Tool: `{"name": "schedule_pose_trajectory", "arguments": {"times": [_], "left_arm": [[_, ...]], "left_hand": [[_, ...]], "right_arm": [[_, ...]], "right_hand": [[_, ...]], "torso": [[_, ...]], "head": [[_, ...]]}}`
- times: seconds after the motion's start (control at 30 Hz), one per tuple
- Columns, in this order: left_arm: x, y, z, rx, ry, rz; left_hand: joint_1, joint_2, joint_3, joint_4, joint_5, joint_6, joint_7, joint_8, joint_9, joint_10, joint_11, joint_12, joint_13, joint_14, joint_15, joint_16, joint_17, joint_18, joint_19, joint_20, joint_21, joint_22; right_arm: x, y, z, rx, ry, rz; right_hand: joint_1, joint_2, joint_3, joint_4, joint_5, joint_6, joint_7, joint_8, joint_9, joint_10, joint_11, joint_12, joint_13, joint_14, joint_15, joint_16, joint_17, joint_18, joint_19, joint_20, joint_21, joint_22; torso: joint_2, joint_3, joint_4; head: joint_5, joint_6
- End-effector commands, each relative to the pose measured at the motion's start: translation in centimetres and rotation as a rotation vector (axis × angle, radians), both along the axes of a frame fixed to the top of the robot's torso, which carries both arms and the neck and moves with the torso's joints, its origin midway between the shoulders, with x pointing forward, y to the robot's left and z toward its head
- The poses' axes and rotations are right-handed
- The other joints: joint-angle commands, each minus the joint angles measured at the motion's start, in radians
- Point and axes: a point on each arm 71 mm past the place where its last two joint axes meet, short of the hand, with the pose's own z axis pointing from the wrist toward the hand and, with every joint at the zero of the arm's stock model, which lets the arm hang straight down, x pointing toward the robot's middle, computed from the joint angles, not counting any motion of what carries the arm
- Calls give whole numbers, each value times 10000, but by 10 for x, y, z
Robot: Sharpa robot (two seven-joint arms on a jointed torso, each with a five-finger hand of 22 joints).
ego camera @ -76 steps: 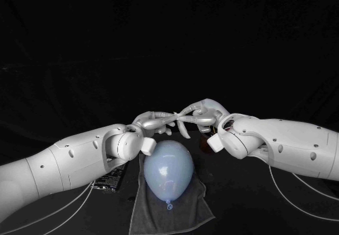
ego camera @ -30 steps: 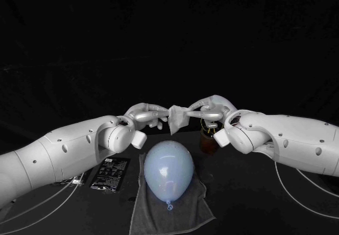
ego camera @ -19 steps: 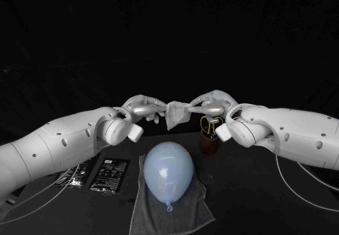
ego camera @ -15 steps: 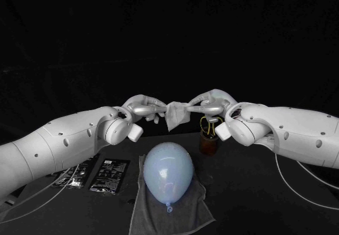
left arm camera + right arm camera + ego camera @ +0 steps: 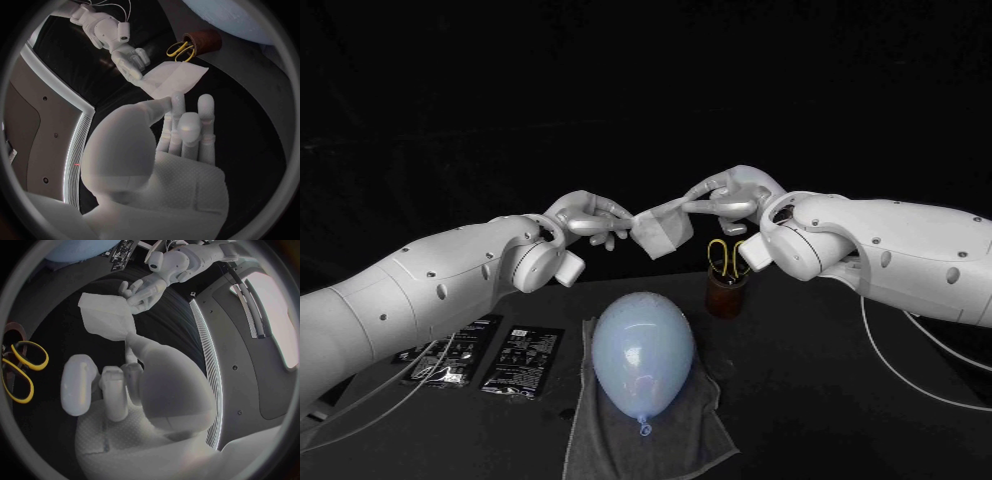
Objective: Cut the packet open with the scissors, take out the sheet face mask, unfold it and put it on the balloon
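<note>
Two robot hands, one item shared between them.

- Left robot hand [image 5: 596, 218]: closed in a pinch on one edge of the sheet mask [image 5: 662, 228], the other fingers spread.
- Right robot hand [image 5: 726, 192]: pinching the opposite edge, a little higher.
- Sheet mask: white and partly folded. It hangs in the air between the two hands, above and beyond the balloon [image 5: 643, 348], not touching it.
- Balloon: pale blue, lying lengthwise on a grey cloth [image 5: 678, 438], knot toward the robot.
- Scissors [image 5: 726, 255]: yellow handles, standing in a brown cup [image 5: 724, 298] near the balloon's far end.
- Packets [image 5: 522, 360]: dark, flat on the surface [image 5: 848, 400], to the left of the cloth.

Step in hand, as judged: unfolding.

Handling notes:
- Draw the hands apart evenly and slowly. A thin damp sheet probably clings to itself and could tear under a sharp pull.
- Hold each pinch close to a corner and on one layer only, or the folds may stay clamped together.
- Carry the sheet high enough to clear the scissors' handles and the balloon.
- Centre it over the balloon before lowering, because the balloon looks free to roll on the cloth.
</note>
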Motion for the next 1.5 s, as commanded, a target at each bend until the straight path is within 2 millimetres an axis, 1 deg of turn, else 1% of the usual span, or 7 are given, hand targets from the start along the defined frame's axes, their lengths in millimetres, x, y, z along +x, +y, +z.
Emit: {"name": "schedule_pose_trajectory", "arguments": {"times": [0.03, 0.5, 0.73, 0.93, 1.03, 1.33, 1.5], "left_arm": [[1, 0, 4, 226, -593, -16], [4, 2, 5, 261, -712, 91], [4, 0, 5, 273, -706, -5], [4, -1, 4, 329, -698, 42], [5, 0, 4, 406, -634, 131], [9, 6, -2, 898, -122, 536], [11, 10, -4, 1066, 29, 769]], "left_hand": [[37, 94, -30, -19, 31, -4, 32, 26, 871, 28, 22, 47, 12, 76, -16, 41, 20, 151, -77, 14, 35, 12], [-117, 131, -100, 0, 25, -108, 65, 15, 917, -71, 60, 3, 3, 127, 22, 168, 161, 138, -123, 46, 64, 31], [-146, 158, -329, -44, 24, -369, 165, -117, 902, -402, 153, -158, -47, 70, 105, 230, 158, 131, -198, 116, 38, 18], [30, -60, -492, -320, 23, -1059, 503, -783, 545, -1155, 432, -467, -168, -236, 338, 159, -180, 108, -344, 267, 46, 37], [-39, -174, -667, -336, 23, -1342, 633, -1083, 362, -1380, 571, -564, -241, -606, 471, -37, -702, 90, -493, 377, -6, 24], [-316, -378, -1147, -198, 24, -1835, 817, -1534, 61, -1879, 821, -793, -474, -1358, 714, -376, -1664, 105, -779, 639, -255, -108], [-320, -374, -1237, -168, 25, -1871, 852, -1568, 22, -1963, 856, -804, -516, -1506, 748, -441, -1872, 118, -811, 689, -321, -151]], "right_arm": [[1, 1, 2, -39, 169, 114], [2, 5, 5, -203, 412, 353], [2, 10, 5, -197, 432, 437], [2, 12, 5, -115, 446, 435], [2, 13, 6, -47, 460, 412], [4, 15, 6, 156, 535, 308], [4, 15, 6, 204, 627, 271]], "right_hand": [[-106, 24, 60, 20, 45, 58, 5, 43, 16, 360, -58, 28, 1631, 1044, -52, 43, 2627, 57, 24, -49, -14, 1794], [-112, 23, 79, 6, 45, 59, 4, 61, 22, 376, -59, 54, 1651, 1044, -53, 43, 2627, 61, 17, -50, -35, 1789], [-112, 23, 79, 6, 45, 59, 4, 61, 22, 376, -59, 54, 1651, 1044, -53, 43, 2627, 61, 17, -50, -35, 1789], [-121, 22, 97, -5, 45, 57, 5, 75, 27, 379, -59, 57, 1654, 1044, -54, 43, 2627, 60, 20, -51, -29, 1791], [-121, 22, 97, -5, 45, 57, 5, 75, 27, 379, -59, 57, 1654, 1044, -54, 43, 2627, 60, 20, -51, -29, 1791], [-132, 18, 114, -17, 45, 55, 4, 90, 31, 394, -60, 82, 1674, 1044, -54, 43, 2627, 56, 31, -51, -8, 1799], [-132, 18, 114, -17, 45, 55, 4, 90, 31, 394, -60, 82, 1674, 1044, -54, 43, 2627, 56, 31, -51, -8, 1799]], "torso": [[-7, -7, -6], [0, -13, 3], [-1, -9, 5], [-4, -8, -3], [-5, -6, -2], [-4, -10, -1], [-2, -11, -1]], "head": [[-16, 5], [-21, 25], [-20, 7], [-26, 7], [-30, 17], [-47, 24], [-61, 30]]}}
